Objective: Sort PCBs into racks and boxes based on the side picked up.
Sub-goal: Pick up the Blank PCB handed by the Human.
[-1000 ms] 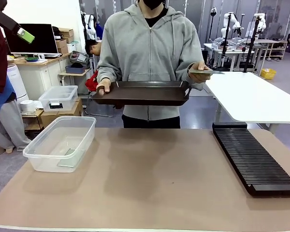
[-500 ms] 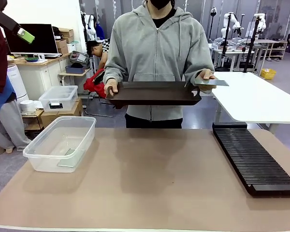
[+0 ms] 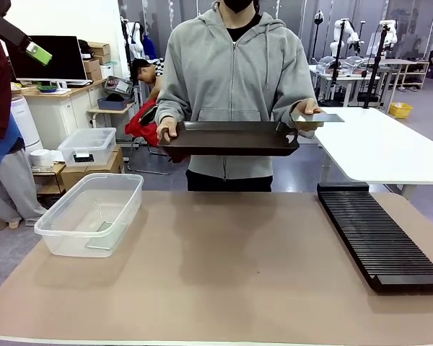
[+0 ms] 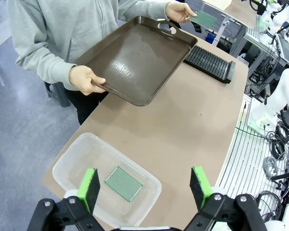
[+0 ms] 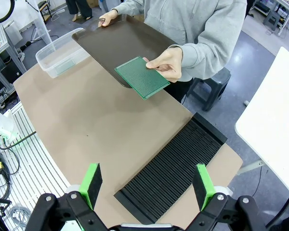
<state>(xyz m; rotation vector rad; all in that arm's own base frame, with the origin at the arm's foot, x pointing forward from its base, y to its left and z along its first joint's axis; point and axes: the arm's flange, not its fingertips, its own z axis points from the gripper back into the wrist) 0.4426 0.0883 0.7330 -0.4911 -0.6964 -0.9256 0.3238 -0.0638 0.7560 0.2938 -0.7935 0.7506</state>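
One circuit board (image 4: 123,183) lies flat in the clear tub (image 3: 72,244) near the left edge of the desk (image 3: 224,274), so one item is judged sorted. The second board (image 5: 142,77) is in the person's hand (image 5: 167,65), held level beyond the far edge beside a bare brown tray (image 3: 231,137), awaiting pickup. The slotted rack (image 3: 379,238) along the right edge holds nothing. The left pincer (image 4: 144,186) and the right pincer (image 5: 147,184) both stand released and empty, high above the desk. No obstruction lies between tub and rack.

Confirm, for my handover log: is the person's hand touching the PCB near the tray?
Touching: right wrist view shows the hand pinching the PCB by one corner.
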